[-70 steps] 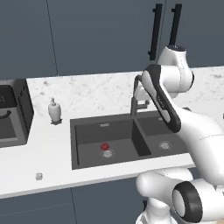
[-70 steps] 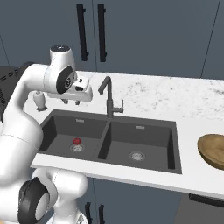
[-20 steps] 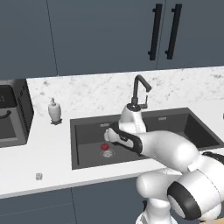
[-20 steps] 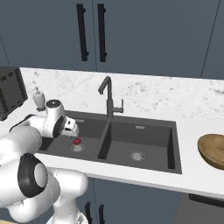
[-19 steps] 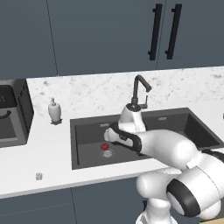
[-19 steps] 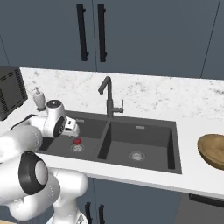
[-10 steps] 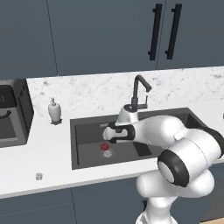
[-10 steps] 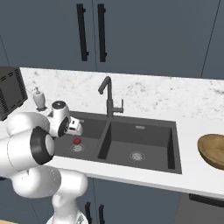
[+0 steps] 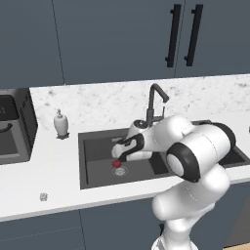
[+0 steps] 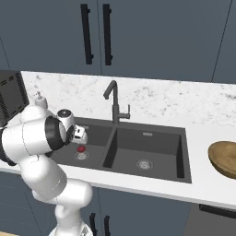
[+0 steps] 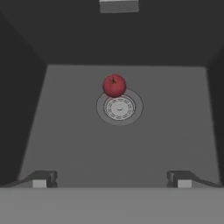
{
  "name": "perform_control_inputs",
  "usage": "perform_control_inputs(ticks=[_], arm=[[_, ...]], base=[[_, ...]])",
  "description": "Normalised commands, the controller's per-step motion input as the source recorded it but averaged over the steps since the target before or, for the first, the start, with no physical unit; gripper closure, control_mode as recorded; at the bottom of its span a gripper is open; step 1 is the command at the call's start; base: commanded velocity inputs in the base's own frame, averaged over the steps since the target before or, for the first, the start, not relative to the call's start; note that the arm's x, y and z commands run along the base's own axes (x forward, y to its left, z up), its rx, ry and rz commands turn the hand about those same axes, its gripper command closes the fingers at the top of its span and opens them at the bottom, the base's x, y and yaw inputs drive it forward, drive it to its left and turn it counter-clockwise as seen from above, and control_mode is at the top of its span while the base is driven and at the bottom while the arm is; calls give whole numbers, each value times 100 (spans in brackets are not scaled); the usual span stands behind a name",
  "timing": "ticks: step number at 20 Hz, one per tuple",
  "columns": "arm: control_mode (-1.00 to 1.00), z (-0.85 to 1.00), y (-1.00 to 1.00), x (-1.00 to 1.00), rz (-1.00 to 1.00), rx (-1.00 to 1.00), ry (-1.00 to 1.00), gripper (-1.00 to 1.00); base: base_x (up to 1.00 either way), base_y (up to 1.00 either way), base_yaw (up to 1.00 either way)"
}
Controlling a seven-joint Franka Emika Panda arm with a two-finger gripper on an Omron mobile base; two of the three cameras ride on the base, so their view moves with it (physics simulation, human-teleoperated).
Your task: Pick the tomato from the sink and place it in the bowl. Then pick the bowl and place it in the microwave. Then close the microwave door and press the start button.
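1. The tool [image 11: 112,181] hangs above the left basin of the sink [image 9: 97,173], fingers spread wide and holding nothing.
2. The tomato [image 11: 114,85] sits on the basin floor, touching the rim of the round drain [image 11: 119,107], apart from the fingertips.
3. The bowl [image 10: 225,159] rests on the worktop [image 10: 203,108], right of the sink.

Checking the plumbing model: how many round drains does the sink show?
2. One drain sits in the left basin, right beside the tomato; the other drain is in the right basin's floor. None looks hidden.
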Motion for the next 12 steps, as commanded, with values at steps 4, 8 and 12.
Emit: perform_control_inputs(ticks=[4, 8, 12], arm=[[-100, -20, 8, 25, 0, 0, 0, -100], [-100, -24, 0, 29, 0, 0, 0, -100], [-100, -33, 0, 34, 0, -1, 0, -100]], base=[[0, 0, 0], [0, 0, 0], [0, 0, 0]])
